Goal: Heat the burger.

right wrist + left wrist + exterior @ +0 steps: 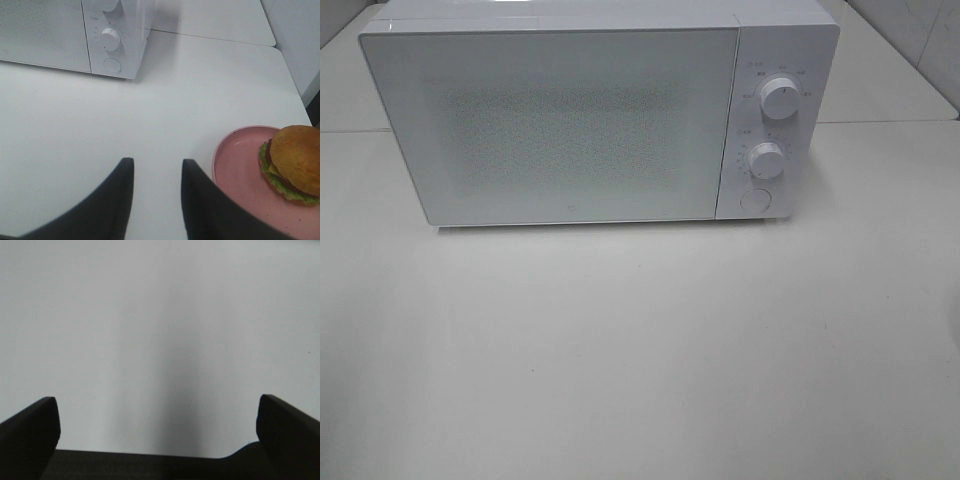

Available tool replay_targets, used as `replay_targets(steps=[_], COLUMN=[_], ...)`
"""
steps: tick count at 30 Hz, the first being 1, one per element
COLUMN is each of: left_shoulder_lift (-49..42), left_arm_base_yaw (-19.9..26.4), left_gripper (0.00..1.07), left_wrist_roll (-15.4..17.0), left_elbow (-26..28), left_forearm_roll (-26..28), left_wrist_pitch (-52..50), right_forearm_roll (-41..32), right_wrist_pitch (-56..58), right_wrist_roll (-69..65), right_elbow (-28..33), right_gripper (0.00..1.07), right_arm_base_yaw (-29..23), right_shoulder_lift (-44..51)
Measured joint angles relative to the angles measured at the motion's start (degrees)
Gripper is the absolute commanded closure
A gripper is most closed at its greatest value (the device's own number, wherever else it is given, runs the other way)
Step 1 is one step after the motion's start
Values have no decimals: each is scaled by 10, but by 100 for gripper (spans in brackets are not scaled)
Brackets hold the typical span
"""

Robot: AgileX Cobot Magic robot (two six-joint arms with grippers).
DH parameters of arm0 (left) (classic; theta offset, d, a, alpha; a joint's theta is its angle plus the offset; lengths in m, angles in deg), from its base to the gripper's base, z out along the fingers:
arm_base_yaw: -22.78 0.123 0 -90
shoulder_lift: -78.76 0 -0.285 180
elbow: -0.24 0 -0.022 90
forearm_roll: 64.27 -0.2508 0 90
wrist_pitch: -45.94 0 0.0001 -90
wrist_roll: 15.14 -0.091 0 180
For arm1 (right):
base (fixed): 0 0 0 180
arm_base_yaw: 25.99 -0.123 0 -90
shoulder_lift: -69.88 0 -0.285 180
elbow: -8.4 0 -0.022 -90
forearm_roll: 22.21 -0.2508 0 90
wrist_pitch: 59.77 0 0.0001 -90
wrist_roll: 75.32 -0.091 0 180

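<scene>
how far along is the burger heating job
Nothing looks done yet. The microwave door is shut. The burger sits on its pink plate on the table, untouched. The right claw and the wide-open left claw are both empty. Opening, loading and heating remain.

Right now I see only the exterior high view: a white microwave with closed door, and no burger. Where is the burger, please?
Observer: The right wrist view shows the burger lying on a pink plate on the table, apart from the microwave.
Operator: Does the right gripper hold something?
Observer: No. The right gripper has a narrow gap between its fingers with only bare table in it, beside the plate.
Operator: And the left gripper?
Observer: The left gripper is wide open and empty, facing a plain white surface.
</scene>
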Motion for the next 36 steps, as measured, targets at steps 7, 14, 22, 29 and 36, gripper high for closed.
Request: replay_targets(steps=[7,14,22,29,36], left_shoulder_lift=[-140,-231,-311,-333,-333], left_arm_base_yaw=[0,0,0,0,0], left_gripper=[6,6,6,6,6], left_wrist_roll=[0,0,0,0,0], left_elbow=[-34,-64,-64,-64,-64], left_forearm_roll=[1,1,-2,-2,-2], left_wrist_pitch=[-9,-6,-6,-6,-6], right_forearm_roll=[0,0,0,0,0], right_wrist_pitch=[0,0,0,0,0], right_wrist_roll=[0,0,0,0,0], right_elbow=[0,0,0,0,0], right_gripper=[72,72,72,72,72], right_arm_base_yaw=[0,0,0,0,0], right_shoulder_lift=[0,0,0,0,0])
